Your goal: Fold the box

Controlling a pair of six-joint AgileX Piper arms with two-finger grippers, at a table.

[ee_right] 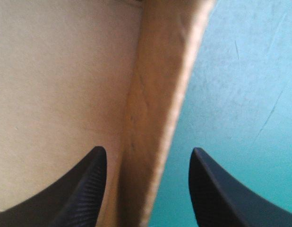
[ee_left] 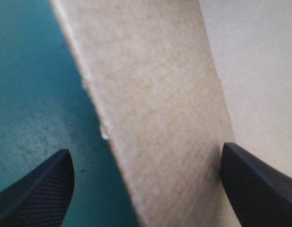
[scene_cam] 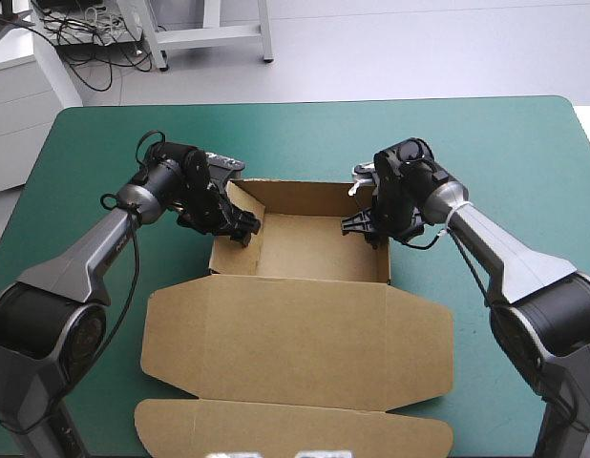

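The brown box (scene_cam: pixel 295 334) stands mid-table as an open tray, its walls raised and its lid flat toward the near edge. My left gripper (scene_cam: pixel 240 229) is open at the tray's left wall. In the left wrist view that wall (ee_left: pixel 155 104) runs between the two black fingers of the left gripper (ee_left: pixel 146 189). My right gripper (scene_cam: pixel 364 229) is open at the right wall. In the right wrist view it (ee_right: pixel 148 189) straddles the right wall (ee_right: pixel 160 85), one finger inside the tray, the other over the cover.
The teal-green cover (scene_cam: pixel 505 162) shows on all sides of the box. The lid's front flap (scene_cam: pixel 276 425) reaches close to the table's near edge.
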